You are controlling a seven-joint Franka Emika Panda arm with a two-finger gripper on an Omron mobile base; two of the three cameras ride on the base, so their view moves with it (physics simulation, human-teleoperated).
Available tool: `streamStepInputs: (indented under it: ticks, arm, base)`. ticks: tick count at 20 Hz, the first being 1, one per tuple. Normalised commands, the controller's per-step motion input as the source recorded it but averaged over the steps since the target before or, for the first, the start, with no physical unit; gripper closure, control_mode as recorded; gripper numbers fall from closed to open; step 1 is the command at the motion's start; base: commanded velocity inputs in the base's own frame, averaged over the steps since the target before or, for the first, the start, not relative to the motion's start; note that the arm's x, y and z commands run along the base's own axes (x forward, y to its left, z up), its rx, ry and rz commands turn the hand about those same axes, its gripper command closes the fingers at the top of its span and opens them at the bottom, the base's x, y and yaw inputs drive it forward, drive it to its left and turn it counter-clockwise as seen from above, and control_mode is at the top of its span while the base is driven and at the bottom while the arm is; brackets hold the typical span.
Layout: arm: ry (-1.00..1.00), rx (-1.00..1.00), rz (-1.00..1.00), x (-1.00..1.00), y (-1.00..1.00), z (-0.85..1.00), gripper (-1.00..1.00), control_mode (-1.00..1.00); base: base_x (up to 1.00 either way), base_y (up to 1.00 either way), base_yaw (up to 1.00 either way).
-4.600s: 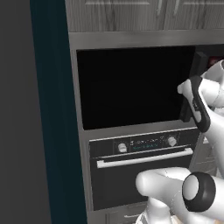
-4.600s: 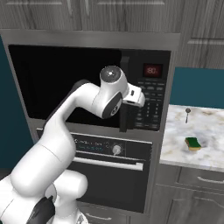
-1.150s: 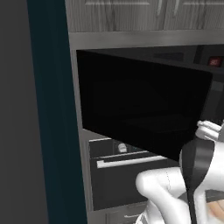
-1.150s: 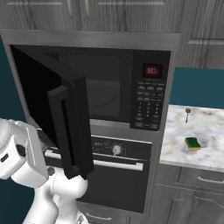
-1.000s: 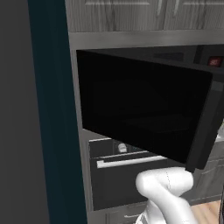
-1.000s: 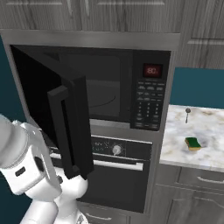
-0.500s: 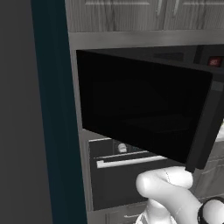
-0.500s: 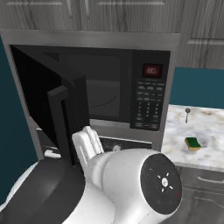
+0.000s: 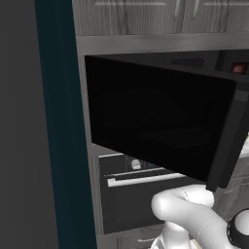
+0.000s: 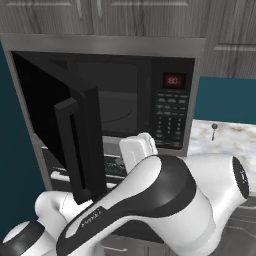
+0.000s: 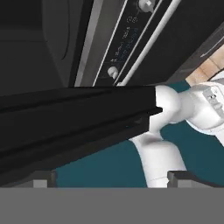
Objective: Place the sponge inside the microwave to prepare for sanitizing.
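Left base view: the microwave (image 9: 160, 121) door hangs swung out as it did a second ago, and the white arm still curls beneath its free edge, above the oven (image 9: 141, 194).

Right base view: the arm's bulky elbow has swung across the foreground, covering the counter (image 10: 225, 135) where the sponge lay; the cavity and red display show behind.

Hand view: the gripper (image 11: 112, 179) points past the door's dark edge, fingertips (image 11: 43, 178) spread wide, nothing between them.
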Motion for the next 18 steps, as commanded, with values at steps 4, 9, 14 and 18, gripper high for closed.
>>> streamStepInputs:
  ticks: [4,9,14,18]
  arm:
    - [0.0,0.09,0.11,0.9,-0.01,-0.36,-1.0,-1.0]
    - [-0.02,0.08,0.1,0.59,0.0,-0.27,-1.0,-1.0]
    - [-0.02,0.02,0.04,0.02,0.21,0.0,-1.0,-1.0]
    - [0.0,0.0,0.06,0.0,0.86,-0.01,-1.0,-1.0]
  base:
    - [0.0,0.0,0.0]
    - [0.0,0.0,0.0]
    - [0.0,0.0,0.0]
    - [0.0,0.0,0.0]
